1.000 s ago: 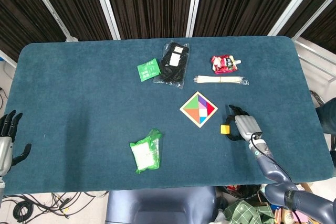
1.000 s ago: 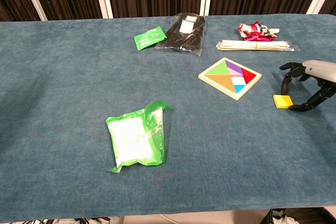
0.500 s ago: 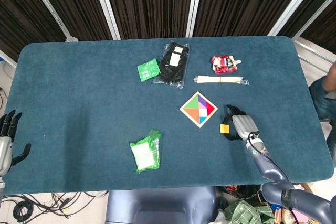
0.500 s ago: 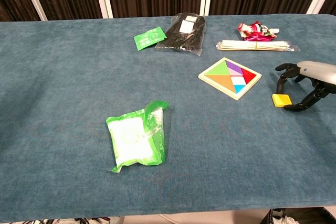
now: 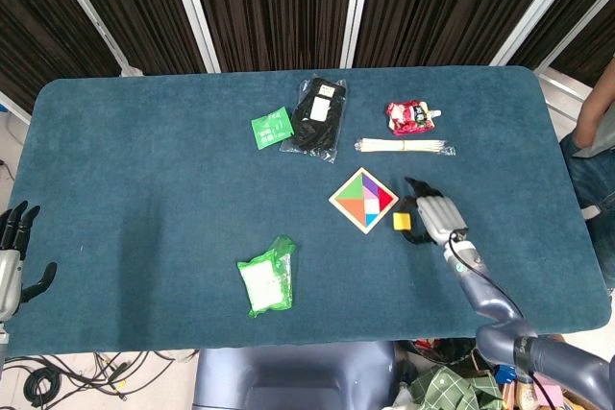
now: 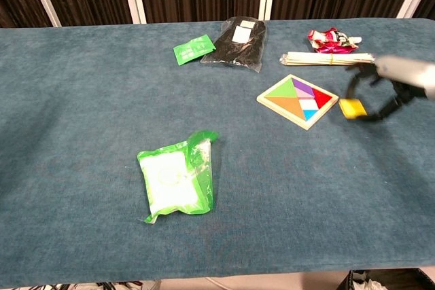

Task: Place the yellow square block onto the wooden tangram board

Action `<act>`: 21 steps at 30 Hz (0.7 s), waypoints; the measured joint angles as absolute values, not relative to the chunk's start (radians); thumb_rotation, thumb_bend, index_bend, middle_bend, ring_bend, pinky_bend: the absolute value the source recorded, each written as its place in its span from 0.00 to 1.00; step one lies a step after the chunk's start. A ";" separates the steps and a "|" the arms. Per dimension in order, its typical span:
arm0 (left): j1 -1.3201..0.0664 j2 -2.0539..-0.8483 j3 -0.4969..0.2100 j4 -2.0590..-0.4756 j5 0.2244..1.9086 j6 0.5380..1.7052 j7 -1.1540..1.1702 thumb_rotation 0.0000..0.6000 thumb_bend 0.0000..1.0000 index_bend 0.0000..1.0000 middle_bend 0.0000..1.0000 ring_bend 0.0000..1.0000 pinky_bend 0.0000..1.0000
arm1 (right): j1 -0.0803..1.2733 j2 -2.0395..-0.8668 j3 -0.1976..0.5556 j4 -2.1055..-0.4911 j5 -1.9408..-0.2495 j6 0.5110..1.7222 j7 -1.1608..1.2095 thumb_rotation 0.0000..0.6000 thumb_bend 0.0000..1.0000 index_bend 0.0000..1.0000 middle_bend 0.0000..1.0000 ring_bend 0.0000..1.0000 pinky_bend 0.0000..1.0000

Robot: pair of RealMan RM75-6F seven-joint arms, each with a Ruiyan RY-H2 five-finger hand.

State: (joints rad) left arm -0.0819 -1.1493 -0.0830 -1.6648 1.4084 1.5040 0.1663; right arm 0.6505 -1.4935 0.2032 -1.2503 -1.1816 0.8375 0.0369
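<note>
The yellow square block (image 5: 402, 221) (image 6: 352, 108) hangs just off the cloth, pinched in the fingers of my right hand (image 5: 432, 219) (image 6: 389, 83). It is right beside the right corner of the wooden tangram board (image 5: 364, 200) (image 6: 298, 100), which lies flat with coloured pieces filling it. The chest view shows the hand blurred by motion. My left hand (image 5: 12, 258) hangs at the far left edge of the head view, off the table, with fingers spread and nothing in it.
A green-and-white packet (image 5: 267, 276) lies front centre. At the back lie a black pouch (image 5: 316, 118), a green sachet (image 5: 272, 128), a red snack pack (image 5: 411, 116) and a bundle of sticks (image 5: 405, 147). A person's arm shows at the right edge.
My right hand closed on the yellow block, lifted it off the cloth and carried it left and away toward the board. The left hand stayed put.
</note>
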 measured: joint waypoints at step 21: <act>-0.084 -1.144 -0.084 -1.670 1.401 1.496 0.162 1.00 0.33 0.00 0.00 0.00 0.00 | 0.792 -1.603 0.267 -1.121 -1.074 0.744 -0.028 1.00 0.35 0.49 0.00 0.00 0.13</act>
